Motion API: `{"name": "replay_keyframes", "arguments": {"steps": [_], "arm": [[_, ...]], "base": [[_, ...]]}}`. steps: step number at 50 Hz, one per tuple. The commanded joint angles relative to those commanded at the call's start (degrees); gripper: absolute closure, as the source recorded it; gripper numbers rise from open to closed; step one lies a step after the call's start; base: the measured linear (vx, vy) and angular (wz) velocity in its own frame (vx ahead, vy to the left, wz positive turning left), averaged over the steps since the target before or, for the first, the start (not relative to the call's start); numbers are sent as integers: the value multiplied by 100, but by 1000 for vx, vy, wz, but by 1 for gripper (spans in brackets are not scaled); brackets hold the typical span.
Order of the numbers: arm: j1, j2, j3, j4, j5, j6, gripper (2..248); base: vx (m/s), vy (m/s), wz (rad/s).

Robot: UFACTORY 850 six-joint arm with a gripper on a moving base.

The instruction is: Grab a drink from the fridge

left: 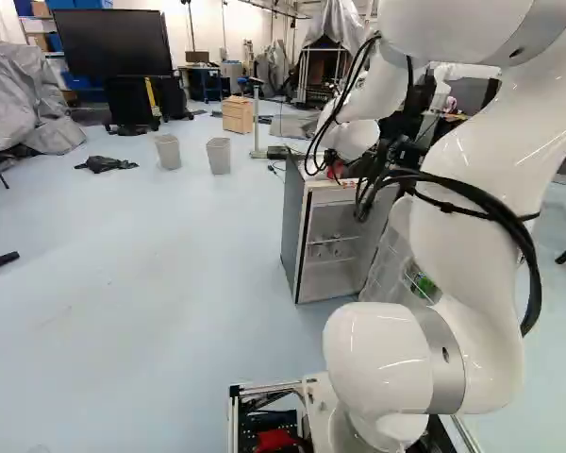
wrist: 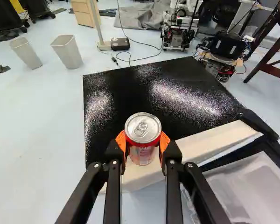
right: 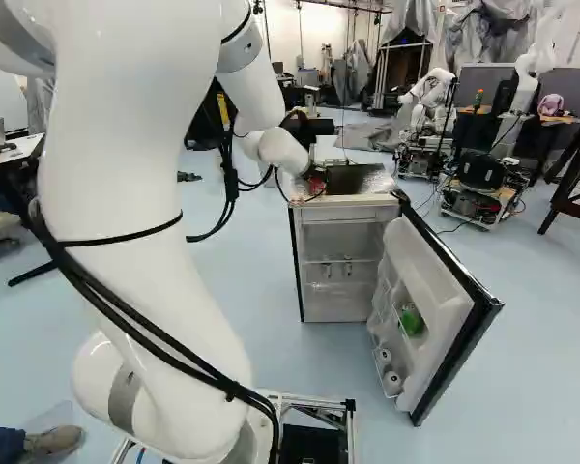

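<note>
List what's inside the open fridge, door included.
Cabinet: two small items side by side on a shelf, too small to identify. Door: a green item, with two white round items lower down. Anything directly behind these is covered.

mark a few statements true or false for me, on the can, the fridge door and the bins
1. The end effector grips the can from two sides. True.
2. The can lies on its side. False: it is upright, lid up.
3. A green item sits in the fridge door. True.
4. That door is closed. False: it stands open.
5. Both bins are on the floor. True.
</note>
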Motion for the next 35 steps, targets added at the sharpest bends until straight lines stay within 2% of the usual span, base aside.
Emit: {"name": "replay_keyframes", "arguments": {"steps": [17, 35], "arm": [[33, -292, -340, 0, 0, 0, 160], [37, -399, -393, 0, 0, 0, 160]], "base": [[0, 0, 0], [0, 0, 0]]}}
